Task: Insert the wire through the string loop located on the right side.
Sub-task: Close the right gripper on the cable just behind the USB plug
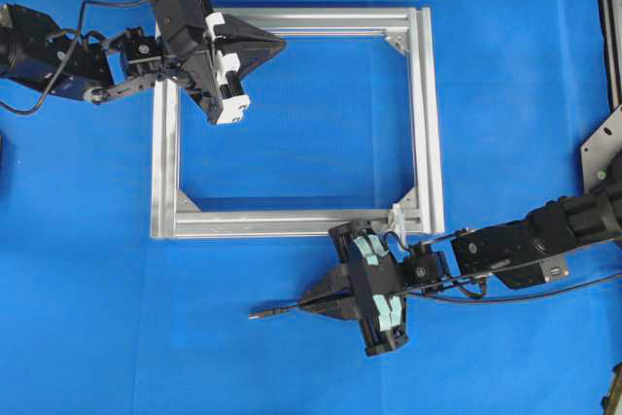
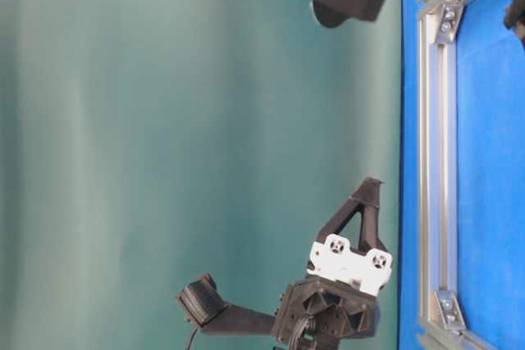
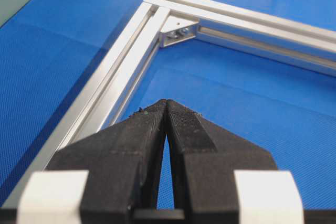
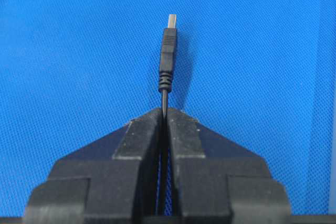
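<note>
- Two grippers show, both with fingers pressed together.
- Right gripper (image 4: pixel 165 113) pinches the wire (image 4: pixel 168 51) just behind its plug; the metal-tipped plug sticks out past the fingertips, over the blue cloth (image 1: pixel 97 318), below the frame's bottom rail.
- Left gripper (image 1: pixel 277 43) holds nothing, its tips together over the cloth inside the aluminium frame (image 1: pixel 428 114) near the middle of the top rail.
- String loop (image 1: pixel 398 216) sits at the frame's bottom-right corner, near the right gripper's body.
</note>
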`<action>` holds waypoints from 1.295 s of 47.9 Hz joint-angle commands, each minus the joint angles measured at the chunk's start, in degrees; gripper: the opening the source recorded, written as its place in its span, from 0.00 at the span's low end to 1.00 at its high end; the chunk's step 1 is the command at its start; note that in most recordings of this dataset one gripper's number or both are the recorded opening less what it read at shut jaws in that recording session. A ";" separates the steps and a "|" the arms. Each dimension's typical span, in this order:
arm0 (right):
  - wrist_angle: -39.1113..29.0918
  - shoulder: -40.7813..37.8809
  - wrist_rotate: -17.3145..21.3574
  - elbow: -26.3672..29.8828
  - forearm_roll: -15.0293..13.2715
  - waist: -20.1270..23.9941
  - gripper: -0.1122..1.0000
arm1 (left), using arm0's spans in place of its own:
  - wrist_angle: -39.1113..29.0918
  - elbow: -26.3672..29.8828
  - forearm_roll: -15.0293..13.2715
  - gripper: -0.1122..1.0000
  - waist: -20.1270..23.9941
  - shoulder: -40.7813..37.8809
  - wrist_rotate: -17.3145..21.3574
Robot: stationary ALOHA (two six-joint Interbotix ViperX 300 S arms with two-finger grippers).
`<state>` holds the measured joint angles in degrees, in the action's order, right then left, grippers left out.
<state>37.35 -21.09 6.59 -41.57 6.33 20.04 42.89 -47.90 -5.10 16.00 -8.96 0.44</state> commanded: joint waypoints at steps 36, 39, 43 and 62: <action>-8.61 13.62 -3.34 -0.88 0.00 -0.18 0.07 | 0.18 0.62 0.09 0.10 0.09 1.85 -0.09; -8.61 13.62 -3.34 -0.79 0.00 -0.18 0.07 | 0.18 0.62 0.09 0.10 0.09 1.85 -0.09; -8.61 13.62 -3.34 -0.79 0.00 -0.18 0.07 | 0.18 0.62 0.18 0.10 0.09 1.85 -0.09; -8.61 13.62 -3.34 -0.88 0.00 -0.18 0.07 | -0.18 0.53 0.18 0.10 0.09 1.85 -0.26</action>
<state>28.56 -9.23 3.34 -43.24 6.33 19.95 42.63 -47.81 -5.10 16.08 -8.96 0.18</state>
